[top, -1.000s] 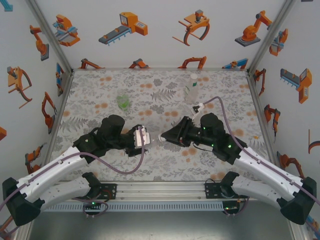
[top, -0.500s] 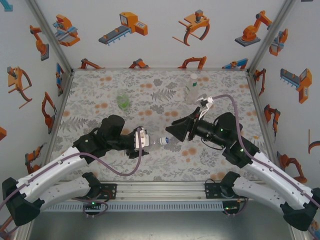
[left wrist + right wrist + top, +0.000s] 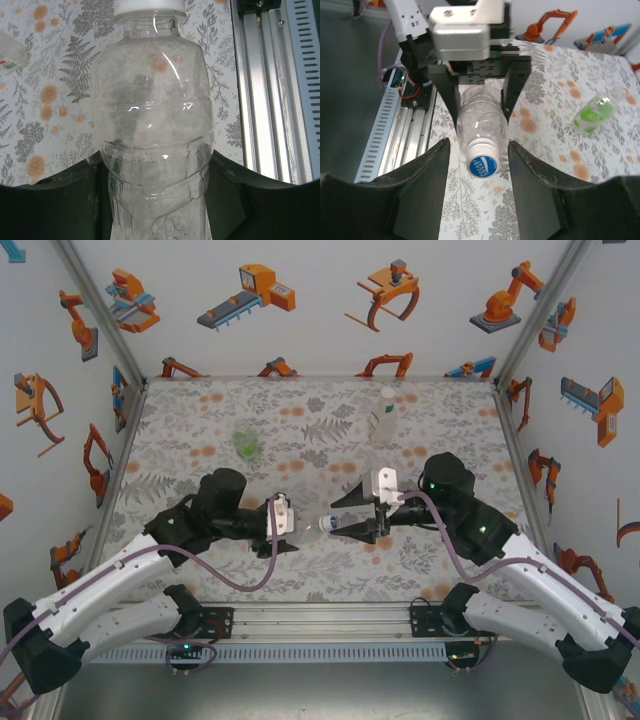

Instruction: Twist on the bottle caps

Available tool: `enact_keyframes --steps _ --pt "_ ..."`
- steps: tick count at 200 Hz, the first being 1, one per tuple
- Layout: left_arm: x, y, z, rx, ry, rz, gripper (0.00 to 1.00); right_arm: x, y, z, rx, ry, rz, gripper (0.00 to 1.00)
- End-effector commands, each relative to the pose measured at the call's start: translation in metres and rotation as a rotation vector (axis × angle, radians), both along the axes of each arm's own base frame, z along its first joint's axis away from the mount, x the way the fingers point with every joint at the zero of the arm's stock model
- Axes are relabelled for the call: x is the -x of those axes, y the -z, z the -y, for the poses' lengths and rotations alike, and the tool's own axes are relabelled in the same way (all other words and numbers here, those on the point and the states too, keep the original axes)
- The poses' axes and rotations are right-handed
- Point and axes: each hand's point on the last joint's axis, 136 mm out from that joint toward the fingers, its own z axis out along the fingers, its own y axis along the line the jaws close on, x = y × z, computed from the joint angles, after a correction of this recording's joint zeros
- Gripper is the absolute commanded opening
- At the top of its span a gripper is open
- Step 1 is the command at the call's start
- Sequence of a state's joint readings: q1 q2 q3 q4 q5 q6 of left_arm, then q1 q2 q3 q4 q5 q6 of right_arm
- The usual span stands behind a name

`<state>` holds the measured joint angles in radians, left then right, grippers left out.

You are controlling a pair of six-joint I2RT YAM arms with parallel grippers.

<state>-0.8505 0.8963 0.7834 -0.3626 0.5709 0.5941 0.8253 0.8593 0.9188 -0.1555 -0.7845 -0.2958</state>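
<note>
My left gripper is shut on a clear bottle, holding it level above the table with its neck pointing right. A white cap with a blue printed top sits on that neck. My right gripper is open, one finger on each side of the cap and not touching it; in the right wrist view its fingers flank the cap with a gap. A green-tinted bottle stands upright at the back left. A clear bottle with a pale label stands upright at the back, a white cap on it.
The floral table is walled on three sides by white panels. An aluminium rail runs along the near edge under both arms. Free room lies to the left and far right of the grippers.
My right gripper has let go of the cap, moved up a little, turned at the wrist and opened. The left gripper still holds the bottle in the same place.
</note>
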Motion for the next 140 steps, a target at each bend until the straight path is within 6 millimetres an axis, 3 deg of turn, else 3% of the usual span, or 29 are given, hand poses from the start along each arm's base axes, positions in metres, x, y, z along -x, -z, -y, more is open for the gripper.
enact_keyframes --steps 1,38,104,140 --pt "0.0 -0.027 0.001 0.086 0.021 0.03 0.0 0.011 0.004 -0.002 -0.026 -0.094 0.096 0.48" --pt "-0.001 -0.03 0.001 0.106 0.025 0.013 0.0 0.003 0.017 -0.007 -0.007 -0.07 0.082 0.48" --pt "0.011 -0.033 0.001 0.123 0.087 0.0 0.0 -0.02 0.008 -0.007 -0.012 0.071 0.095 0.48" --pt "0.023 -0.034 0.002 0.132 0.156 -0.03 0.0 -0.009 -0.001 -0.005 -0.038 0.023 0.096 0.48"
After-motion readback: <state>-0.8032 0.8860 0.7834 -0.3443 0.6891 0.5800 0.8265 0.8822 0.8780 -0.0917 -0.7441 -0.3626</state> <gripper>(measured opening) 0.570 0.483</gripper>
